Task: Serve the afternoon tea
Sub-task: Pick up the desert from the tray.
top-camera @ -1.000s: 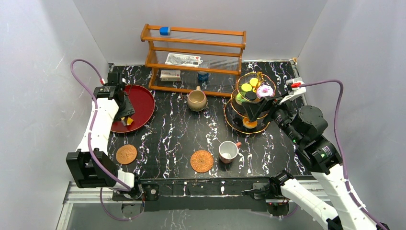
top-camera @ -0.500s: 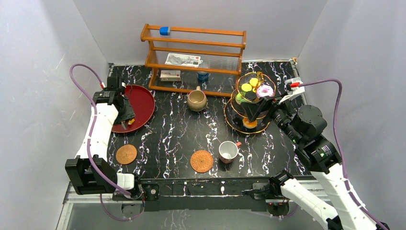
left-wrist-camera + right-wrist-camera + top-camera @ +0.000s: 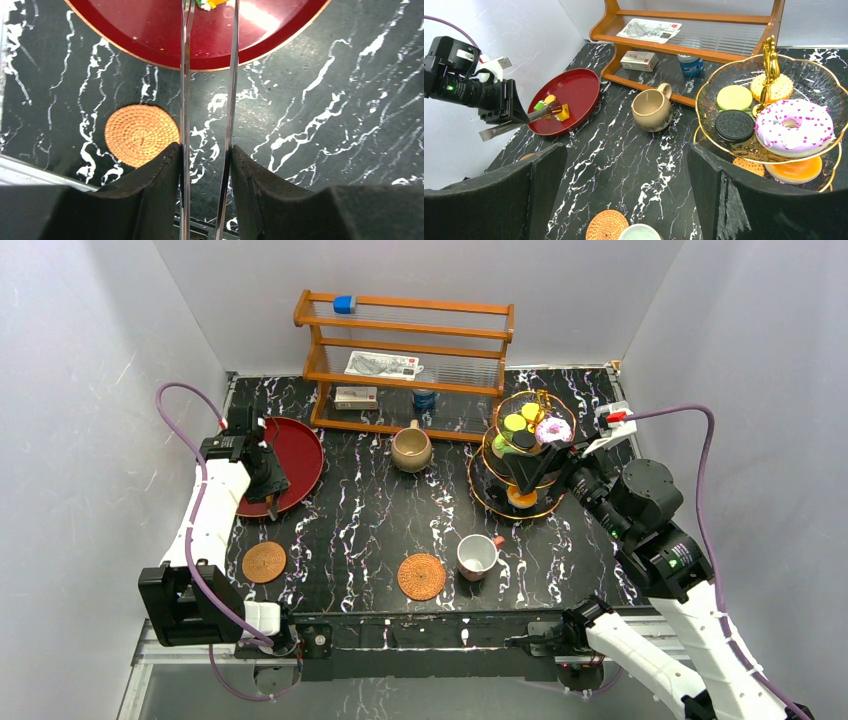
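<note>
The left claw (image 3: 205, 152) has crept a touch nearer the close rim of the glossy round red tray (image 3: 150, 30). The little yellow, green and orange toy pieces (image 3: 560, 111), of which only a bit of yellow showed from above a second ago, are now tucked under it. The claw is clamped on a pair of thin steel tongs (image 3: 185, 75). Their flat blades run ahead of it, narrowly apart, to those pieces; whether the tips actually pinch one I cannot tell. I take it as a pick-up beginning, with the treats bound for the stand. Just below and left of that claw lies a round woven straw coaster (image 3: 141, 134), flat on the black, white-veined, marble-look bench (image 3: 325, 125).

The right claw (image 3: 624, 150) has not budged: it is spread wide and empty. Right at its fingers rises the gold-rimmed tiered glass stand (image 3: 811, 82), carrying a lilac-iced sprinkled doughnut (image 3: 793, 125) and a ridged black sandwich biscuit (image 3: 734, 125). Ahead of it sits the matte tan mug (image 3: 651, 110).
</note>
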Motion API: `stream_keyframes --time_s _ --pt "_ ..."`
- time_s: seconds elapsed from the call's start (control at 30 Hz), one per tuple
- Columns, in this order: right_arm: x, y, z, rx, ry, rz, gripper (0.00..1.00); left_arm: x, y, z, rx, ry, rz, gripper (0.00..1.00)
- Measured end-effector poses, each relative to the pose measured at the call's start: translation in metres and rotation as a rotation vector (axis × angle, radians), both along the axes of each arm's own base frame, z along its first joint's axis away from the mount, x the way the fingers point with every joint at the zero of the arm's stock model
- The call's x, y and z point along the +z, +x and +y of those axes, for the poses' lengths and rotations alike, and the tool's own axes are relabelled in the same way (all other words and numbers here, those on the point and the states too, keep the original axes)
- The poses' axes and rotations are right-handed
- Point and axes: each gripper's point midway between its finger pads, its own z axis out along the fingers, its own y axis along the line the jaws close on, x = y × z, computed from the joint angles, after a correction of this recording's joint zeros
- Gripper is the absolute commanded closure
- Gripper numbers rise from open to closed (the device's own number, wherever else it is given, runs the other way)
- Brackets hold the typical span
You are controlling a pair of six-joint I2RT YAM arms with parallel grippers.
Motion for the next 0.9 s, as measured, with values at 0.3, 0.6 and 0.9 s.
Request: stream_keyframes --time_s 0.3,0.6,0.9 --pt "0.000 0.000 0.000 0.000 -0.001 0.000 0.01 0.005 0.017 -0.010 -0.044 -0.048 -0.039 0.71" --pt "0.004 -0.001 -0.006 -0.022 -0.015 -0.002 0.01 0.021 0.036 -0.021 -0.082 -0.105 -0.082 0.74" --pt "0.024 -0.001 -0.023 -0.093 -0.034 -0.046 0.01 0.056 0.054 -0.041 -0.144 -0.196 -0.185 0.74"
